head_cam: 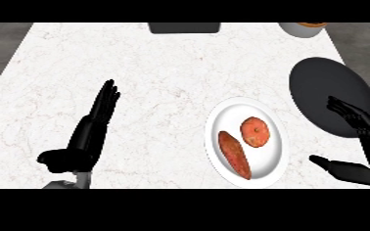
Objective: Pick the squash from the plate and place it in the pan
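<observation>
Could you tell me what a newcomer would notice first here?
The white plate at lower right stands out, holding a round orange squash beside a long reddish-brown vegetable. The dark pan lies just right of it, the open right hand at its near edge; the left hand rests open at left.

White plate (233,116) beside dark pan (324,85)

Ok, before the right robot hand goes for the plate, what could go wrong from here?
1. Two foods lie close together on the plate: a round orange one and a long reddish-brown one. The open right robot hand could grab or knock the wrong one.
2. The pan runs past the view's right edge, so a placement there may be hard to check.
</observation>
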